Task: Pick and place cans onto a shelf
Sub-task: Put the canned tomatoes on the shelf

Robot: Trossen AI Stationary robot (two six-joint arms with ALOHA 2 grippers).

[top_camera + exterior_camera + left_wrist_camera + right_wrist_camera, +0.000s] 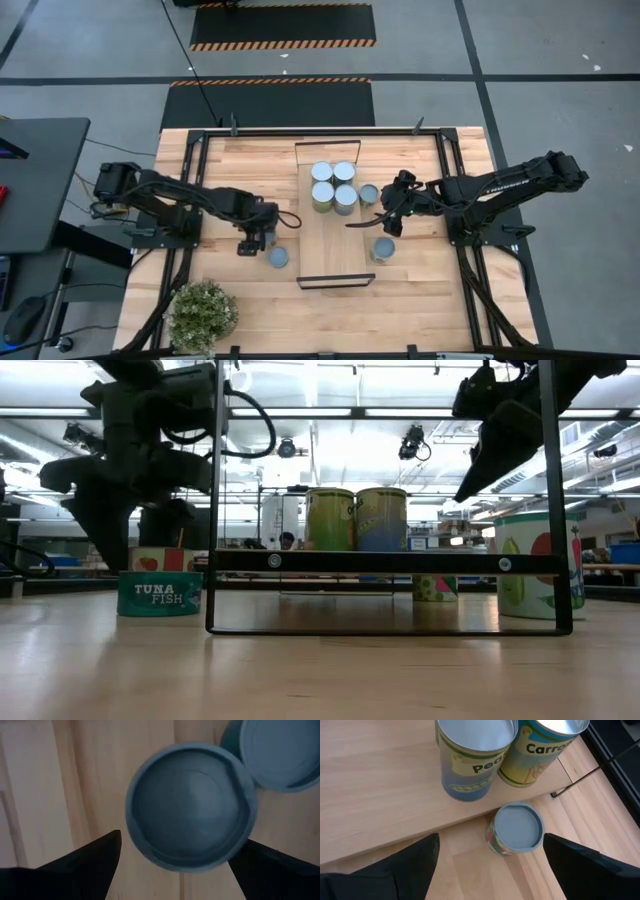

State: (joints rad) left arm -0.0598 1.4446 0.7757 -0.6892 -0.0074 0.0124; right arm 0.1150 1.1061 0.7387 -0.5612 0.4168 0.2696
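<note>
In the low view, a tuna fish can (159, 593) sits lower left on the table (320, 670), beneath the left gripper (254, 243), whose fingers are spread wide above a can top (192, 812). Across the middle stands the shelf (390, 561), carrying four cans (333, 186) at its far end. The right gripper (392, 212), released, hangs over a small can (516, 828) just beside the shelf edge; another can (383, 249) lies lower right.

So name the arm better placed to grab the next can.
Left, probably: the left gripper hangs open directly over a can. The right gripper has another can ahead, farther off.
</note>
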